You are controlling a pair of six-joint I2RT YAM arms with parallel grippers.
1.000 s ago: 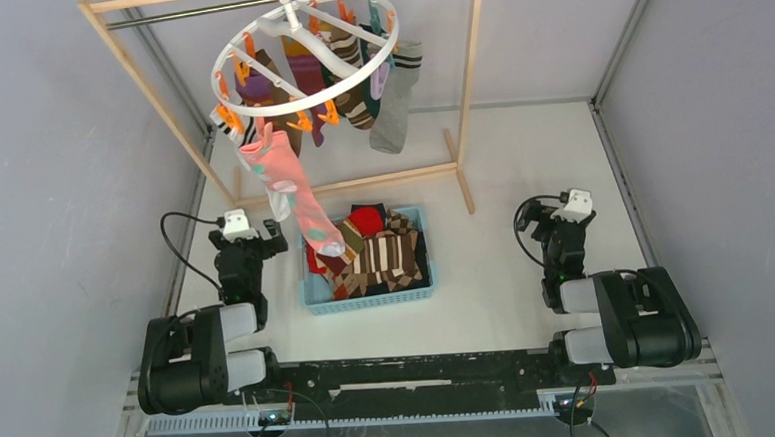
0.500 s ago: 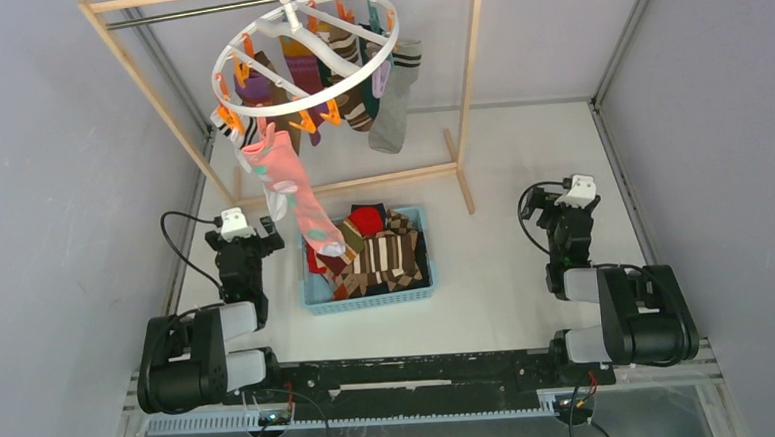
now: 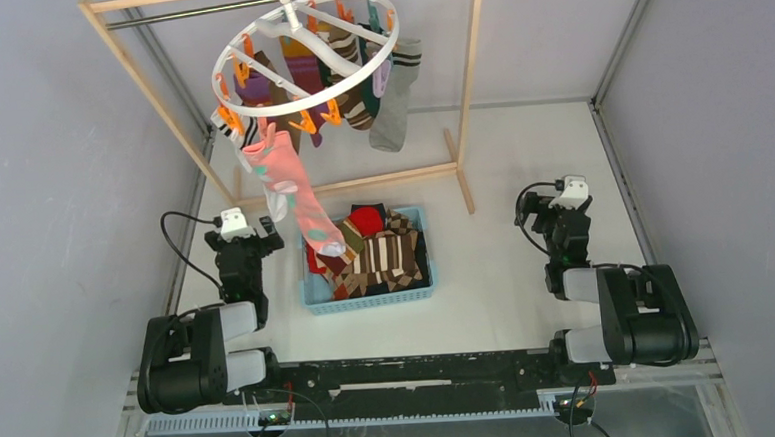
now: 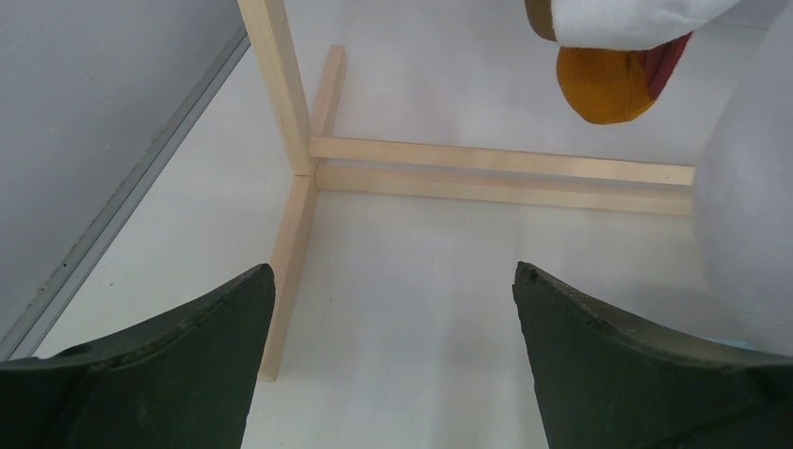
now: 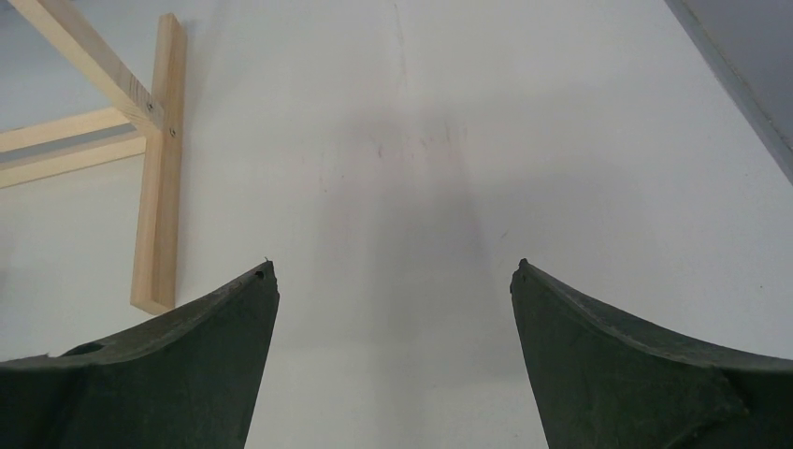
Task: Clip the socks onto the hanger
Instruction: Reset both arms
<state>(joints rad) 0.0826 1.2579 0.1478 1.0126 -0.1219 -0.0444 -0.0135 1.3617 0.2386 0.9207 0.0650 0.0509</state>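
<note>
While the white plastic ring hanger [image 3: 305, 53] hangs from the light wooden rack [image 3: 469, 84] at the tabletop's [image 3: 530, 151] far side, soft socks [image 3: 292, 188] dangle from its orange clips [image 3: 330, 111], a long pink spotted one lowest; more lie heaped in the blue basket [image 3: 368, 300] between the arms. Only the left wrist view shows a mustard sock toe [image 4: 603, 86] above the rack's foot. Both the left hand [image 4: 393, 271] and the right hand [image 5: 395, 267] gape wide, dark curved fingers [image 5: 168, 374] holding nothing.
</note>
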